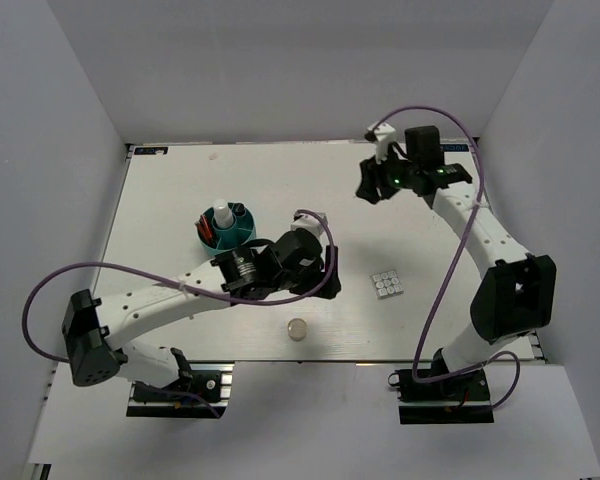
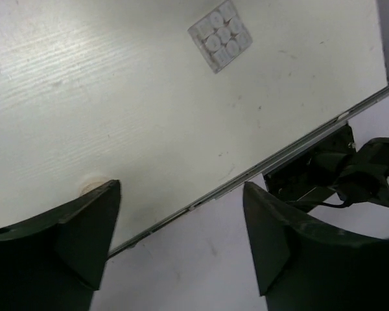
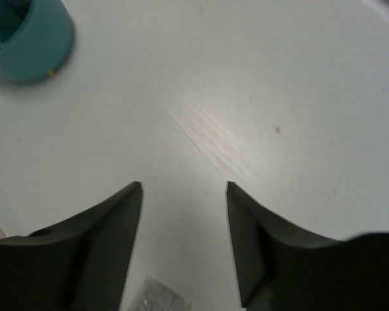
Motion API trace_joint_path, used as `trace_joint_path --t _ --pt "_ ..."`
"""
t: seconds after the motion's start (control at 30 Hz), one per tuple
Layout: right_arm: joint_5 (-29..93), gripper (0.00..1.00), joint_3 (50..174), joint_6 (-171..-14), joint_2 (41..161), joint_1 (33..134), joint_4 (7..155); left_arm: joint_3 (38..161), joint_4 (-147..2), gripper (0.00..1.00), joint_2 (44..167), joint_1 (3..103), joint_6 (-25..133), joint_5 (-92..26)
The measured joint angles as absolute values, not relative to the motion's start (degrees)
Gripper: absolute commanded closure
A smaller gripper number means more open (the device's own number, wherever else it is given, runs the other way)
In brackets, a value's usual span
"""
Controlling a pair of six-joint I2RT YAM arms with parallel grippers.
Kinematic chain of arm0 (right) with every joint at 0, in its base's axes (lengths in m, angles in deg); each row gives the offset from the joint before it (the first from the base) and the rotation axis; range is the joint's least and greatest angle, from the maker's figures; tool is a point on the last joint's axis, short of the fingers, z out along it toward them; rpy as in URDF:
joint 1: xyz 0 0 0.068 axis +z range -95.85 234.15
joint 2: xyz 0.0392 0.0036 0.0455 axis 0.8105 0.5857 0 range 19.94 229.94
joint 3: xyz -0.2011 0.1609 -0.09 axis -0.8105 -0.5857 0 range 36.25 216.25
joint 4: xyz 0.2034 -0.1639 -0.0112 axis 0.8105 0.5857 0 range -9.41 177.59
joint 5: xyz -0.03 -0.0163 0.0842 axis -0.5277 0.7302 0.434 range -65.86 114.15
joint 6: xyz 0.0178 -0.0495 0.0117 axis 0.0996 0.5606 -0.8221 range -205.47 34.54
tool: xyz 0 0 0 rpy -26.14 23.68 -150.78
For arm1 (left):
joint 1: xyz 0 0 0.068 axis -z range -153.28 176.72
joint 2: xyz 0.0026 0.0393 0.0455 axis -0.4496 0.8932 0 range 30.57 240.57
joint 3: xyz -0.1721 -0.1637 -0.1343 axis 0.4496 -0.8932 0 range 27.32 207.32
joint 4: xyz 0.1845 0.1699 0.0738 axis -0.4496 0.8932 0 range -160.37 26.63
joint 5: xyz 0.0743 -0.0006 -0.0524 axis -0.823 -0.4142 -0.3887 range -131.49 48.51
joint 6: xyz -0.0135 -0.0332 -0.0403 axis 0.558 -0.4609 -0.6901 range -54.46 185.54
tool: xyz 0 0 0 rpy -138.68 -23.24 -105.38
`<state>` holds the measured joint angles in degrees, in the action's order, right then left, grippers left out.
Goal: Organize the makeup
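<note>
On the white desk point(image 1: 180, 180), the left claw point(image 2: 181, 240) is hanging open and empty near the middle, the right claw point(image 3: 185, 220) is hanging open and empty at the far right, the teal holder point(image 1: 244, 232) is holding a white bottle point(image 1: 223, 214) and pencils point(image 1: 206, 231), the palette point(image 1: 386, 284) is lying on the right, and the tiny jar point(image 1: 298, 329) is sitting by the near edge.

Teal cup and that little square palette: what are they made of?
Teal cup: probably moulded plastic, judging by its even matte colour and smooth wall. Palette: looks like a pale plastic tray holding round whitish pans; finish too blurred to tell.
</note>
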<state>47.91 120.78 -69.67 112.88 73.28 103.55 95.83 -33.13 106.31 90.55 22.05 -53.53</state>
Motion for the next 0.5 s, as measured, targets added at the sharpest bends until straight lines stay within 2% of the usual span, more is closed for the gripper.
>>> trace_joint_path --t 0.03,0.07,0.13,0.17,0.23,0.27,0.33,0.43,0.5 --pt "47.59 0.52 119.29 -69.52 112.01 71.69 105.80 95.86 -33.27 0.21 107.45 90.22 22.05 -52.96" --pt "47.24 0.60 117.79 -69.61 111.31 69.55 108.01 96.23 -33.35 0.30 108.89 89.81 22.07 -52.39" --pt "46.67 0.62 116.54 -69.43 111.02 66.46 112.47 97.28 -33.66 0.39 111.71 89.06 21.86 -51.71" --pt "46.36 0.59 116.26 -69.37 111.07 65.20 114.54 98.15 -33.68 0.44 113.28 88.60 21.75 -51.40" --pt "45.77 0.53 115.93 -69.02 111.09 63.64 119.48 99.85 -33.94 0.45 116.17 87.93 21.46 -51.06" --pt "45.64 0.44 115.82 -68.65 111.09 63.47 121.47 100.40 -34.23 0.45 117.28 87.66 21.33 -50.88" --pt "45.38 0.36 115.08 -67.71 111.00 63.88 124.58 100.62 -34.77 0.41 118.38 87.01 20.85 -50.40" --pt "44.64 0.15 113.33 -66.53 110.59 65.20 128.45 100.47 -34.86 0.32 118.25 86.57 19.63 -49.70" --pt "43.48 0.11 112.32 -65.96 110.30 66.03 130.37 99.20 -35.67 0.30 117.20 86.57 18.73 -49.44"
